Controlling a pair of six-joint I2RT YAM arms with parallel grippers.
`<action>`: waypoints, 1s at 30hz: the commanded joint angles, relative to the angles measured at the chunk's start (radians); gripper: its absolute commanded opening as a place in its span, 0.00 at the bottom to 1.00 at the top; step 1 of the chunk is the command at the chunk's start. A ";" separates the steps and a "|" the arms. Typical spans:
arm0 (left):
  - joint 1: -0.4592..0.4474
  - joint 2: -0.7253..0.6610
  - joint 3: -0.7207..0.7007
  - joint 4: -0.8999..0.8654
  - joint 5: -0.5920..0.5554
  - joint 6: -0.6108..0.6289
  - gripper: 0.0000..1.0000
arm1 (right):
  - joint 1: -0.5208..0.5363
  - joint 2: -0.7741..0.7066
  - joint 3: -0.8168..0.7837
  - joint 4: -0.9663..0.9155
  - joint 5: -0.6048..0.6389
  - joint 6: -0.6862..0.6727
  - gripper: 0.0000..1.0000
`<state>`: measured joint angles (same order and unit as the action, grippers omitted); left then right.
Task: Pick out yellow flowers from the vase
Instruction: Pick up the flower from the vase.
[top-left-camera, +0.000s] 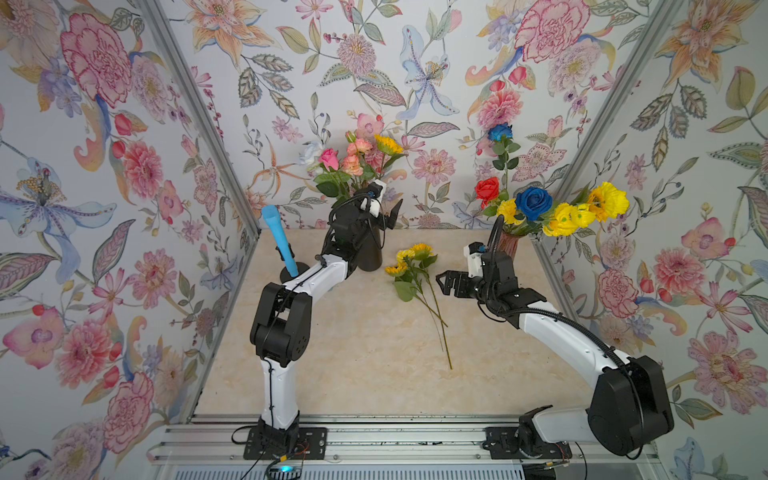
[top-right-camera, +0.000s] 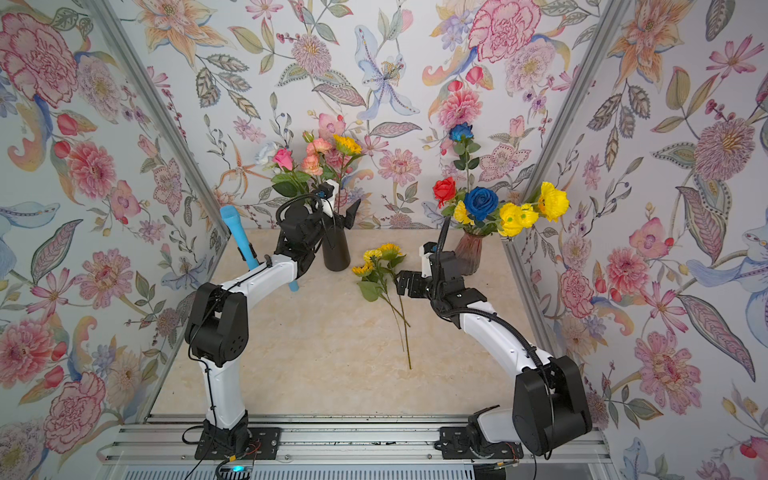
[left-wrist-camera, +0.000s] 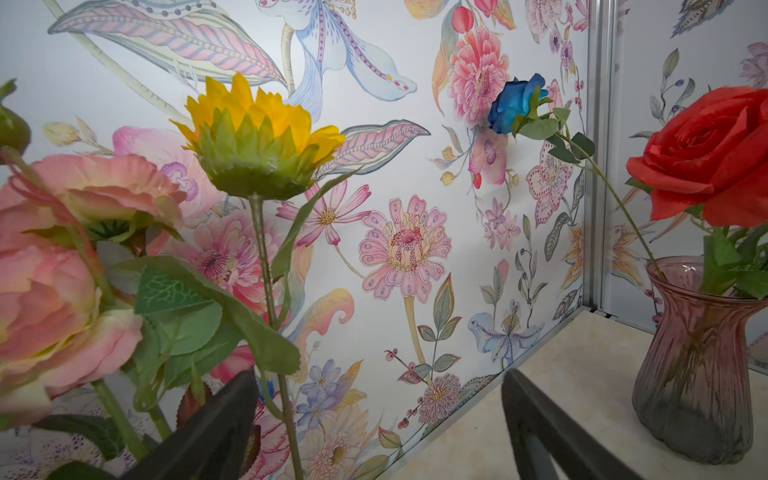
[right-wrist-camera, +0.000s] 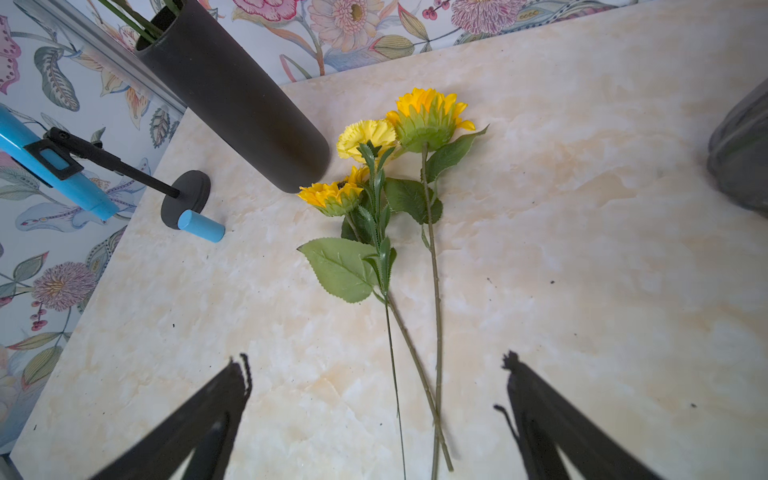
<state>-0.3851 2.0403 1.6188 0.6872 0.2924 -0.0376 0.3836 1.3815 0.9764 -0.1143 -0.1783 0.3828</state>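
Yellow flowers (right-wrist-camera: 374, 137) lie lengthwise: heads far, stems near.
We see right gripper (right-wrist-camera: 376, 365) gaping at their stems; left gripper (left-wrist-camera: 374, 415) gaping, perhaps around another sunflower (left-wrist-camera: 253, 137) stem.

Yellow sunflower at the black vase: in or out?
In: the sunflower stands upright among pink roses, stem dropping toward the black vase.

Paired high views over the whole table (top-left-camera: 353, 374); left wrist close among bouquet (left-wrist-camera: 62, 282), right wrist low over the table's yellow flowers (right-wrist-camera: 409, 199)
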 joint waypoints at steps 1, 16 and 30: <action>0.012 0.055 0.080 -0.051 0.042 0.001 0.92 | -0.003 -0.015 -0.021 0.037 -0.036 0.024 1.00; 0.054 0.146 0.169 -0.093 -0.050 -0.047 0.79 | -0.005 0.009 -0.027 0.061 -0.059 0.032 1.00; 0.056 0.177 0.209 -0.148 -0.077 -0.111 0.69 | -0.005 0.002 -0.033 0.078 -0.071 0.036 1.00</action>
<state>-0.3340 2.1933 1.7920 0.5579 0.2283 -0.1307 0.3836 1.3872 0.9646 -0.0620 -0.2333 0.4023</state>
